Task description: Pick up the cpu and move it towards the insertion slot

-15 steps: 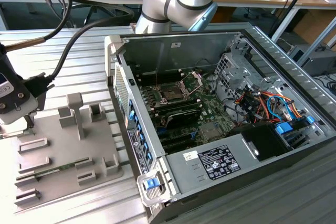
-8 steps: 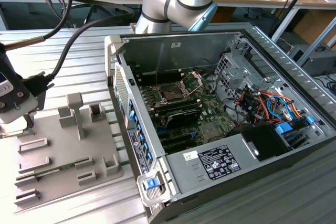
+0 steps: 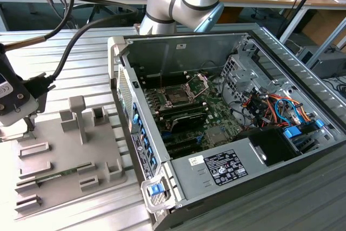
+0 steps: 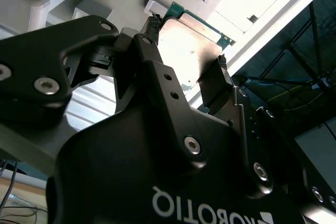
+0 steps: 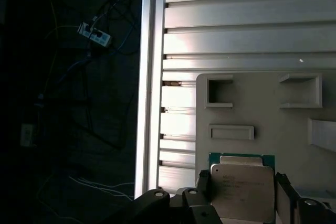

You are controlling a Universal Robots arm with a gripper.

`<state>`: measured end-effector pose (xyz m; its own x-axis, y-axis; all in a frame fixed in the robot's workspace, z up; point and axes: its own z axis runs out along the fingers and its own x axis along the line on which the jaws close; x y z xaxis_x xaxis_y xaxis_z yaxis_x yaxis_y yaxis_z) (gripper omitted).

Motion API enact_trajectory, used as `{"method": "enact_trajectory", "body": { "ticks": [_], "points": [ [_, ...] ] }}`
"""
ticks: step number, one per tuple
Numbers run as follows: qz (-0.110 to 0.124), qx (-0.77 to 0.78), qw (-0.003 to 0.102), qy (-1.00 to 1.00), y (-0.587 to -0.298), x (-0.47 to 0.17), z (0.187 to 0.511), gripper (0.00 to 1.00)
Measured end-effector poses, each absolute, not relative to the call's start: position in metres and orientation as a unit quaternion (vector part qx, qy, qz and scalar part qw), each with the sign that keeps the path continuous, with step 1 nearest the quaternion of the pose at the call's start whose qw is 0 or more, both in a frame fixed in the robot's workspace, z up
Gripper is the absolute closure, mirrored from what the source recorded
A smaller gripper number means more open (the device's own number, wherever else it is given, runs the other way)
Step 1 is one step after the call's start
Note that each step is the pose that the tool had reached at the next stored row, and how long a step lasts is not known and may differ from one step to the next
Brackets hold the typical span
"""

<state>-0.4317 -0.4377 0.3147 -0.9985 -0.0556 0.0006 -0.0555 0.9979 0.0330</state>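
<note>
– Now, which step is in hand?
– The pick. In the second wrist view the gripper (image 4: 188, 40) is closed on the cpu (image 4: 190, 51), with one fingertip (image 4: 155, 22) bearing against each of two opposite edges.
– Where is the cpu located?
– Above a corner of the grey plastic tray (image 3: 54, 133), at the exterior view's left, on the slatted aluminium table (image 3: 81, 68). In the first wrist view its pale metal lid faces the camera, and green substrate shows along one edge. It has cleared the tray surface.
– And the insertion slot (image 3: 177, 94)?
– It is inside the open computer case (image 3: 178, 52), well apart from the tray, toward the exterior view's right. Its metal frame appears hinged open, leaving the dark centre exposed.
– What does the transfer call for?
– Judging from this layout, the chip must be kept level and must clear the case side wall that stands between tray and motherboard. The grip must hold without skewing the part.
</note>
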Motion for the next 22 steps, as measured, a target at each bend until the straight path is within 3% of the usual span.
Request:
{"method": "enact_trajectory", "body": {
  "ticks": [22],
  "points": [
    [-0.016, 0.028, 0.001, -0.999, -0.4377, -0.4317, 0.3202, 0.45]
  ]
}}
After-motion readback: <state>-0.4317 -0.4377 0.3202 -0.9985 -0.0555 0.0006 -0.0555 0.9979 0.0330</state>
